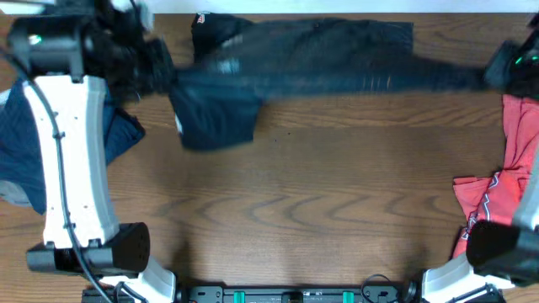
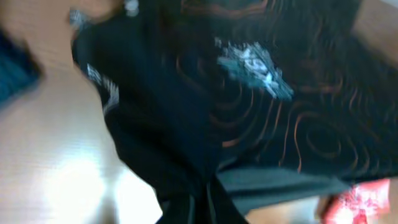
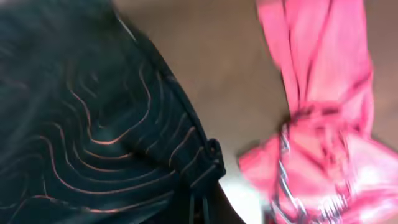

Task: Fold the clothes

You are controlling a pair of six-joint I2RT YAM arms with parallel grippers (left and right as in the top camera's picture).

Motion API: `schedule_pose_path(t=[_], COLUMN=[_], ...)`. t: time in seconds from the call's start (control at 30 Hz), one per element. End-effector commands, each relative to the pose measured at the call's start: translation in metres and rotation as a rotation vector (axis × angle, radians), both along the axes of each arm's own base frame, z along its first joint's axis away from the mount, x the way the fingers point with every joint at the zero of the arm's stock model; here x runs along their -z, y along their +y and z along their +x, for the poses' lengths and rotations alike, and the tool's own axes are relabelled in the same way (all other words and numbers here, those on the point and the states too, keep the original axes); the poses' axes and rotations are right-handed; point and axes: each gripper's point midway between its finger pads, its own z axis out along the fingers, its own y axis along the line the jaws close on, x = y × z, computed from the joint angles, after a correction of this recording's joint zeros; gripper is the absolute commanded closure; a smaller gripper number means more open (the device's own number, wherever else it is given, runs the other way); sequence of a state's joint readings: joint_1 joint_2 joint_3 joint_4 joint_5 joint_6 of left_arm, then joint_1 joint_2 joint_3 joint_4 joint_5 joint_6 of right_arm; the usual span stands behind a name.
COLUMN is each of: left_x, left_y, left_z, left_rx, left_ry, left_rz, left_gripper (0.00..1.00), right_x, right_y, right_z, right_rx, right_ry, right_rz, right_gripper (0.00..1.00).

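matt cloth shirt point(image 1: 320, 59) (wood-grain table point(image 1: 320, 198))

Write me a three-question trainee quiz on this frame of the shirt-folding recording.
1. True or false: the left gripper and right gripper both hold the black sports shirt.
2. Which lies at the robot's right? A white towel; B red T-shirt; C green jacket.
3. Fill in: the shirt's wavy lines are ____.
Key: 1 true; 2 B; 3 orange.
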State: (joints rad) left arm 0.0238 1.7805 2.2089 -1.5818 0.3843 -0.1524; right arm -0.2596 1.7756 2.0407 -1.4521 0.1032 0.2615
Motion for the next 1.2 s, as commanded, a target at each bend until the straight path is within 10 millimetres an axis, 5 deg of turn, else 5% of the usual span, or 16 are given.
schedule_pose_path(t=[0.0, 0.17, 0.37, 0.5, 0.7, 0.87, 1.17], left_x=[0.033, 0.092, 0.149, 0.168, 0.17, 0.169, 0.181], left_y=[0.006, -0.002, -0.005, -0.004, -0.003, -0.003, -0.005], left_z=[-0.02, -0.059, -0.115, -0.153, -0.196, -0.179, -0.106], left_rx=[0.021, 0.063, 0.086, 0.087, 0.086, 0.082, 0.01], left_ry=[0.147, 0.416, 0.662, 0.728, 0.743, 0.595, 0.323], left_rz=[0.059, 0.058, 0.057, 0.057, 0.055, 0.058, 0.047], left_gripper=[0.94, 0.94, 0.94, 0.94, 0.94, 0.94, 0.94], right_x=[0.035, 0.093, 0.134, 0.141, 0.134, 0.128, 0.149], right_y=[-0.024, -0.013, -0.011, -0.018, -0.022, -0.014, -0.002], right_z=[-0.032, -0.075, -0.123, -0.151, -0.174, -0.161, -0.097], right_rx=[0.053, 0.076, 0.169, 0.226, 0.271, 0.214, 0.107], right_ry=[0.186, 0.416, 0.593, 0.656, 0.628, 0.529, 0.334], right_rz=[-0.061, 0.009, 0.006, -0.036, -0.036, -0.004, 0.079], right_gripper=[0.99, 0.99, 0.99, 0.99, 0.99, 0.99, 0.99])
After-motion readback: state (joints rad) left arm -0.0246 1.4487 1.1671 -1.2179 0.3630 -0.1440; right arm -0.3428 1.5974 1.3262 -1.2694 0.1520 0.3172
